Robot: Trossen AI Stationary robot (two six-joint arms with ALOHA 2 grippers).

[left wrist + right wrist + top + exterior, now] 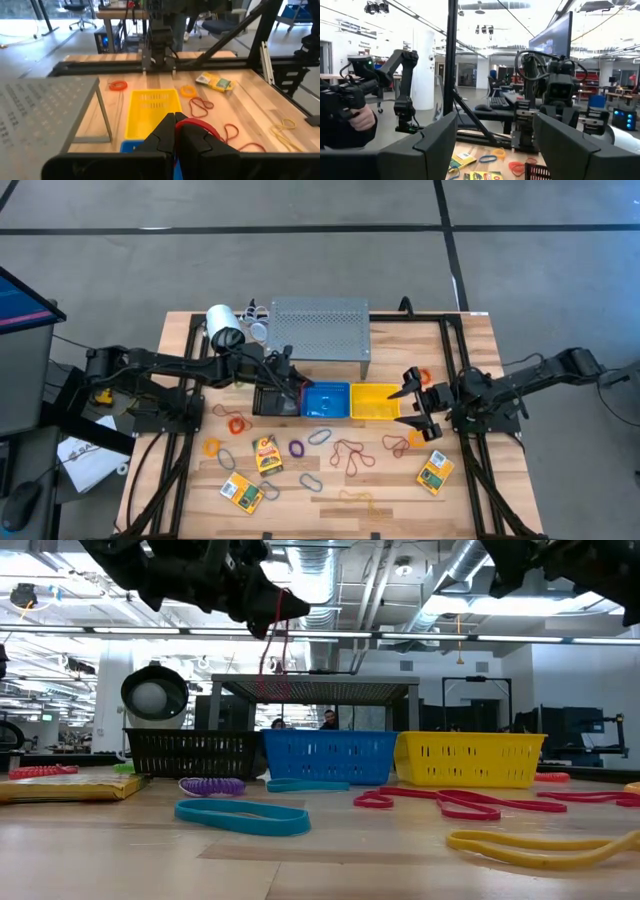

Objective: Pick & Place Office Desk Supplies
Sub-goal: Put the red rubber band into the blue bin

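Left tool [296,387] closed on a red band [275,635], raised above the bench [400,500] over the seam between the black bin [268,402] and the blue bin [326,401]; the band dangles from the fingertips as a long loop, clear of the bins in the low view. The left wrist view shows the red loop [202,129] pinched between the closed fingers [165,135].

Right tool [414,402] wide, holding nothing, just beside the far end of the yellow bin [374,402], also raised off the bench.

The three bins sit in a row, touching, in front of the grey shelf [320,328]. A white lamp [224,326] stands beside the shelf.

Loose supplies on the bench in front of the bins: crayon packs [267,454], one near the right arm [435,473]; orange [237,423], purple [297,448] and red-brown bands [350,454]; grey-blue bands [311,481]; a yellow band [357,499]. One orange band [427,376] lies behind the right tool.

In the right wrist view a person's hand [364,120] holds a dark device, off the bench.
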